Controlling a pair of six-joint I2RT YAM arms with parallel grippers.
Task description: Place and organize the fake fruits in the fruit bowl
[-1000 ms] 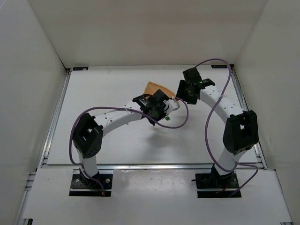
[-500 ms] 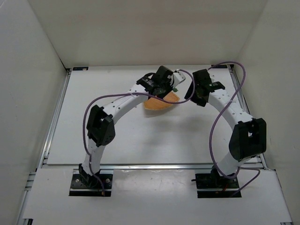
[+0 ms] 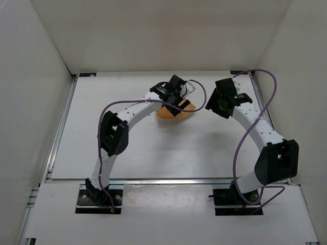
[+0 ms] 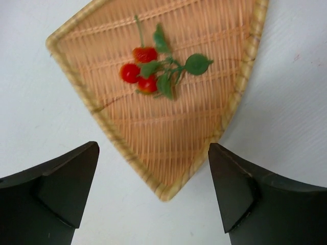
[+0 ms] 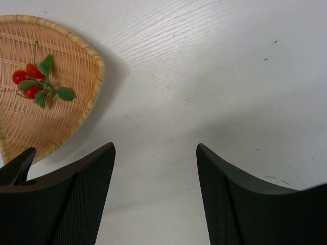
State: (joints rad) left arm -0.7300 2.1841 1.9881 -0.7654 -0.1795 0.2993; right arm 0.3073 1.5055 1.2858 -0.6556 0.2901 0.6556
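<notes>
**Obs, now vs. 1.0 s / 0.5 s prior**

Change: 1 s ago the L arm was folded mid-table w/ a green speck at its fingertips, short of the dish. Half a sec later it had swung out over the dish. Now the L gripper (image 4: 153,148) hangs above the near corner of the fruit bowl (image 4: 168,138), fingers wide apart, nothing betw. them.

The cherry cluster (image 4: 150,71) lies inside the bowl toward its wide end, on the weave and clear of the rim. We count 3 red balls, several green leaves and one thin stem pointing away from the gripper. The balls lie touching or nearly so, and we cannot tell whether one is a separate single fruit.

R arm: has drawn back to the right since 1 s ago. The R gripper (image 5: 154,148) is spread open and empty, over bare table (image 5: 230,76) just beside the bowl's rounded corner, not touching it.

Interp.: we judge the drop as done, i.e. fruit released into the bowl. We see no loose fruit on the table in any view, tho the arms hide part of it in the top view. Remaining work, if any, is tidying the arrangement, then retracting.

Text/labels: none legible. No brand, sticker or print on bowl, fruit, arms or walls at this res.
</notes>
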